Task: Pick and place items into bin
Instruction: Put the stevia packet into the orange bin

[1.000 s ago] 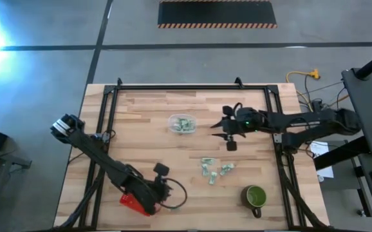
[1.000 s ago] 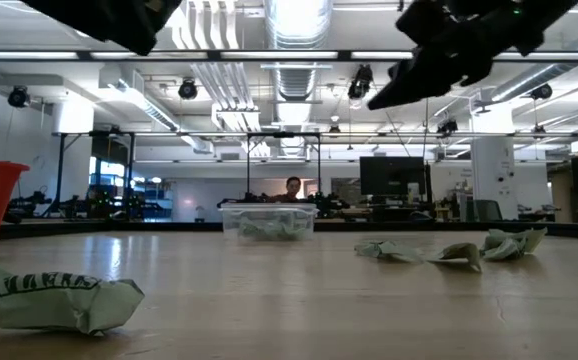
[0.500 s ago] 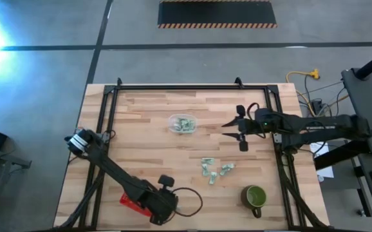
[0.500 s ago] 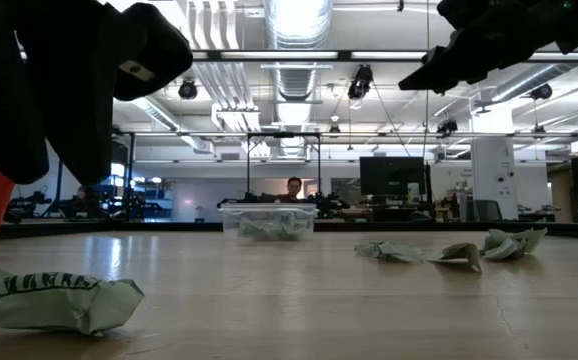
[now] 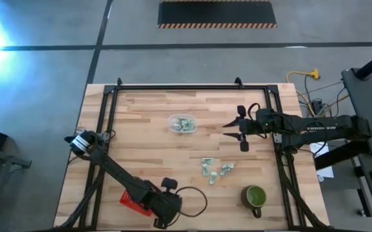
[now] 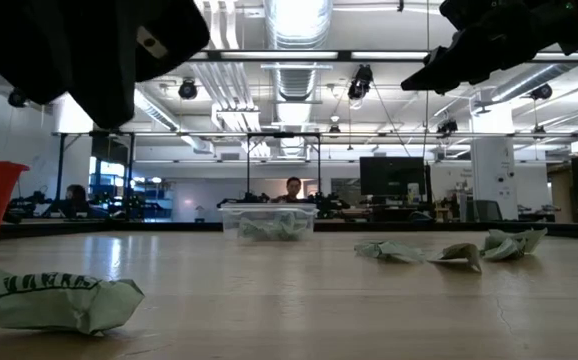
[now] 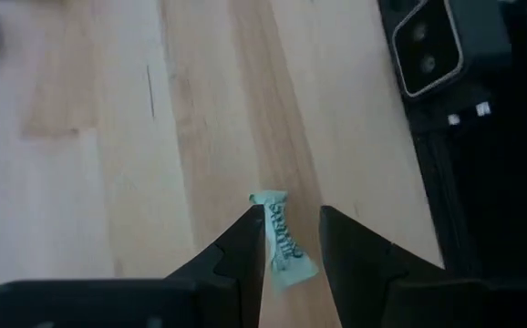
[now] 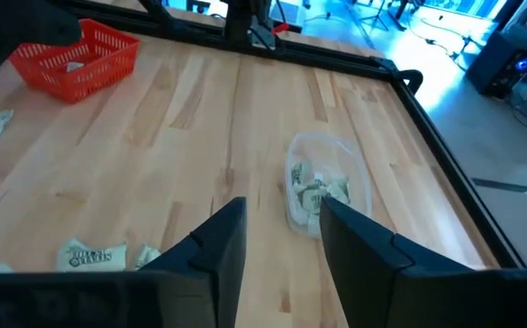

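Observation:
Several small green-and-white wrapped items (image 5: 213, 169) lie loose on the wooden table, right of centre. More of them sit inside the clear bin (image 5: 183, 124), which stands on its base toward the far side. One item (image 7: 280, 244) lies flat near the front edge, close to the low camera (image 6: 49, 300). My left gripper (image 7: 291, 212) hangs open above that item, a finger on each side of it in the left wrist view, clear of it in the low view. My right gripper (image 5: 226, 129) is open in the air, right of the bin.
A red basket (image 5: 129, 201) stands at the front left beside my left arm. A green mug (image 5: 255, 196) stands at the front right. A black frame rail (image 5: 192, 87) runs round the table, and the low camera's housing (image 7: 432, 50) sits at the front edge.
My left gripper has gone toward the table's near edge and a little right, sinking and rolling, and now hangs over the front item. My right gripper has drawn back toward the table's right edge, away from the bin. No item has moved.

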Controlling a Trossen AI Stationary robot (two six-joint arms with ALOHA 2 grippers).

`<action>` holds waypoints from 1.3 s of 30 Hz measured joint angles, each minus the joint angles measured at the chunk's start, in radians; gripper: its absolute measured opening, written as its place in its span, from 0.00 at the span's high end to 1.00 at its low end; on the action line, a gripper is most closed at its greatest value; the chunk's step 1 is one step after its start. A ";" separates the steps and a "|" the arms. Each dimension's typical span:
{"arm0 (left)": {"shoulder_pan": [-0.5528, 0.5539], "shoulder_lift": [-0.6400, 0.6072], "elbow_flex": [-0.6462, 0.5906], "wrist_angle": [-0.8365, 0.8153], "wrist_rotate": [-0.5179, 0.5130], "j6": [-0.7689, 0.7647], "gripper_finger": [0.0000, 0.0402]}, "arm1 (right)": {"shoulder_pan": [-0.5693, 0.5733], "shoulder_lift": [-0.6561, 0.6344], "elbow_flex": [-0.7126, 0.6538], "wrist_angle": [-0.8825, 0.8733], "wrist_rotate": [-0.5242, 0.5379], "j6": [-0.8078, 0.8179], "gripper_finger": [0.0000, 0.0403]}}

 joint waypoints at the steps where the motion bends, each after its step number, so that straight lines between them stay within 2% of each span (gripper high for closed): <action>1: 0.005 0.001 0.000 0.000 0.013 -0.016 0.78 | 0.000 0.000 0.000 -0.001 0.000 0.000 0.68; 19: 0.037 0.002 -0.009 0.034 0.069 -0.007 0.78 | 0.000 0.000 0.000 -0.001 0.000 -0.002 0.69; 26: 0.041 0.035 -0.008 0.046 0.136 0.014 0.78 | 0.000 0.000 0.000 0.000 -0.002 -0.002 0.69; 31: 0.046 0.088 0.020 -0.003 0.183 0.017 0.78 | 0.000 0.000 -0.002 0.000 -0.002 0.001 0.68; 39: 0.047 0.113 0.070 -0.075 0.187 0.042 0.78 | 0.000 0.000 -0.006 -0.001 -0.002 0.002 0.69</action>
